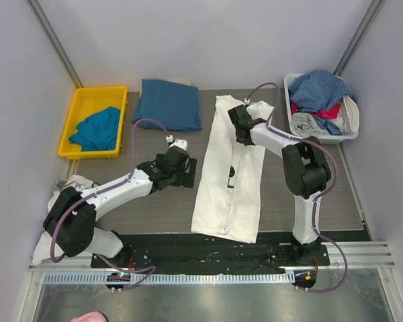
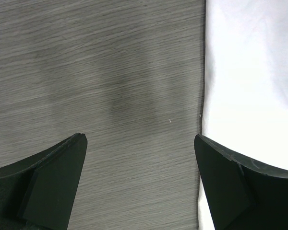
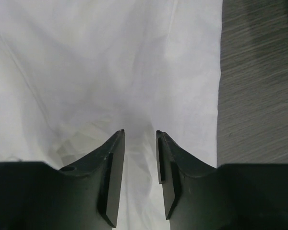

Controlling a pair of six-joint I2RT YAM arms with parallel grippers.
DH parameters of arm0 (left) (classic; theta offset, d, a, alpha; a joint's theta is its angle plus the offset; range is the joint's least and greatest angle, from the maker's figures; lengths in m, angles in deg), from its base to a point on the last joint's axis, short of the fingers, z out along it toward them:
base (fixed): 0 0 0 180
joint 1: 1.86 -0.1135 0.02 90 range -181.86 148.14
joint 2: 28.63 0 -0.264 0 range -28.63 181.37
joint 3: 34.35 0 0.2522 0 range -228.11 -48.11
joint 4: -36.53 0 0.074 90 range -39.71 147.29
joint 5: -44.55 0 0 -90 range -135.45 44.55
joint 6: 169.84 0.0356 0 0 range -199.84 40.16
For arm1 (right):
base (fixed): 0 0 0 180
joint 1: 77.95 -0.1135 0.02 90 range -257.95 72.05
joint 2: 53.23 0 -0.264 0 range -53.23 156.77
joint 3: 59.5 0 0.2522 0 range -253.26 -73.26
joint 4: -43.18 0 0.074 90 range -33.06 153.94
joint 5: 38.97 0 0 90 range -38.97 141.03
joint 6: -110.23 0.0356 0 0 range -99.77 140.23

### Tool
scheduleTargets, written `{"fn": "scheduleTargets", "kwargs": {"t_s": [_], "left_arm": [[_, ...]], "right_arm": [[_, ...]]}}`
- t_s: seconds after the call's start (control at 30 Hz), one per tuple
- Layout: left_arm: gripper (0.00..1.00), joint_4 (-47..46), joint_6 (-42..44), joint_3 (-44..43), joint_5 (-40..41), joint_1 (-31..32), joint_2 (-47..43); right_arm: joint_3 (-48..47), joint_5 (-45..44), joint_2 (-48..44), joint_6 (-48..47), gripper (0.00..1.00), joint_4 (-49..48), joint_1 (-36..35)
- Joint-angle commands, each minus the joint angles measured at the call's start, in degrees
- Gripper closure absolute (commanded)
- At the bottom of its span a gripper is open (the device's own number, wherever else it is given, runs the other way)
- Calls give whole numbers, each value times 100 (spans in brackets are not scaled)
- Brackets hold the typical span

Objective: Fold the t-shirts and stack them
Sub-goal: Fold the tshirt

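The long folded t-shirt [image 1: 228, 174] under the right end effector [image 1: 240, 136] is plain white, with a small black mark showing near its middle. Beyond the left end effector [image 1: 181, 163] lies a folded t-shirt [image 1: 168, 104] in dark blue, plain. Farther left of it, a bright yellow tray [image 1: 80, 107] holds a teal cloth [image 1: 97, 129]. To the right of the right end effector, a white basket [image 1: 349, 117] carries blue patterned, red and grey fabrics. The table [image 1: 154, 201] is grey-brown wood grain. Both end effectors are black on white arms.
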Motion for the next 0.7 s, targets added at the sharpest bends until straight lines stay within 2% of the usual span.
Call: {"fn": "scheduleTargets", "kwargs": {"t_s": [0.0, 0.2, 0.37, 0.53, 0.6, 0.67], "left_arm": [[0, -137, -58, -34, -56, 34, -136], [0, -145, -84, -78, -232, 43, -127], [0, -592, -295, 395, -644, 236, -338], [0, -919, -523, 730, -777, 377, -163], [0, -954, -585, 713, -812, 421, -92], [0, -954, -611, 695, -812, 482, -92]], "right_arm": [[213, -189, -806, 431, 57, 257, 47], [1169, 319, -1999, 616, 54, 608, 56], [2768, 1023, -3521, 923, 46, 679, -40], [3893, 1094, -4716, 1135, 42, 637, -102], [4018, 954, -4728, 1047, 39, 329, -102], [3748, 865, -4342, 829, 37, 128, -94]]}}
